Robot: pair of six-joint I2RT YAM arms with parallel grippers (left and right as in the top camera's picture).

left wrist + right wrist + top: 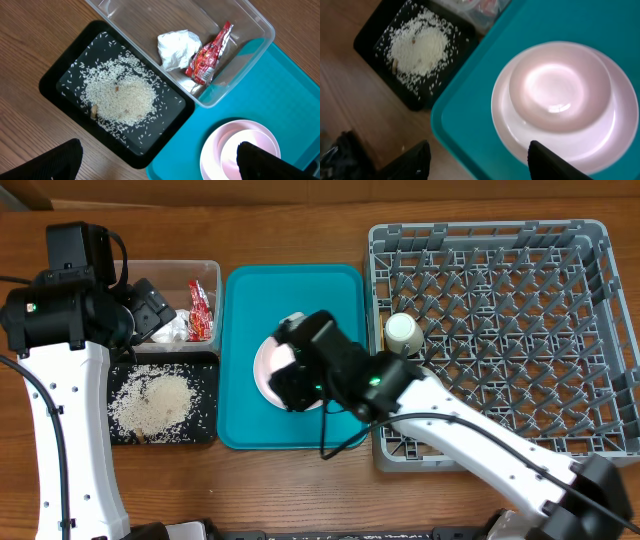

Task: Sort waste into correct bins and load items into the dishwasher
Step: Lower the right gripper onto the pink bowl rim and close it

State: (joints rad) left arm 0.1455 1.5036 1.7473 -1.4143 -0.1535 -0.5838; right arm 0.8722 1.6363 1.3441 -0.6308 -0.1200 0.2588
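A pink bowl [559,84] sits on a pink plate [512,127] on the teal tray [240,310]. My right gripper [480,162] is open and hovers over the plate, holding nothing. In the overhead view it [297,372] covers most of the plate [263,368]. My left gripper [160,165] is open and empty above the black tray's corner. A red wrapper [210,54] and a crumpled white tissue [176,46] lie in the clear bin [250,22].
A black tray [205,430] holds spilled rice [152,400], left of the teal tray. A grey dish rack [590,330] stands on the right with a pale cup [403,332] in its left side. Bare wood table lies along the front.
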